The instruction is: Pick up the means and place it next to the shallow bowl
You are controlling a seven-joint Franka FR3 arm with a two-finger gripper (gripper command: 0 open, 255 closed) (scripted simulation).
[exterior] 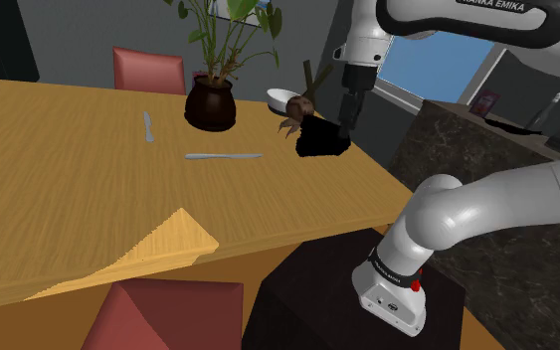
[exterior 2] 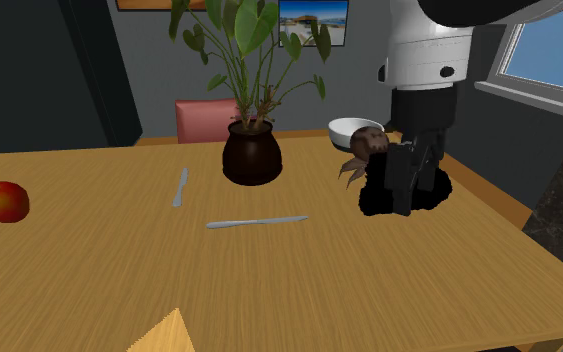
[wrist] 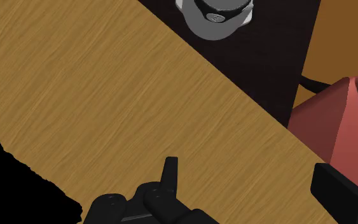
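A flat, pure black shape (exterior: 319, 141) (exterior 2: 381, 196) lies on the wooden table (exterior: 89, 189), near its corner by the window. A brown round thing with claw-like ends (exterior: 299, 111) (exterior 2: 363, 147) sits beside it, touching a shallow white bowl (exterior: 281, 97) (exterior 2: 348, 130). My gripper (exterior: 344, 127) (exterior 2: 410, 192) hangs low over the black shape's edge on the stand's side. In the wrist view the gripper (wrist: 254, 184) is open, with bare tabletop between its fingers and the black shape (wrist: 18, 188) off to one side.
A dark potted plant (exterior: 211, 102) (exterior 2: 252, 152) stands behind a knife (exterior: 223, 156) (exterior 2: 256, 221) and a second piece of cutlery (exterior: 148, 126) (exterior 2: 180, 187). A red apple (exterior 2: 2, 201) lies far off. Red chairs (exterior: 149, 70) (wrist: 346, 127) flank the table.
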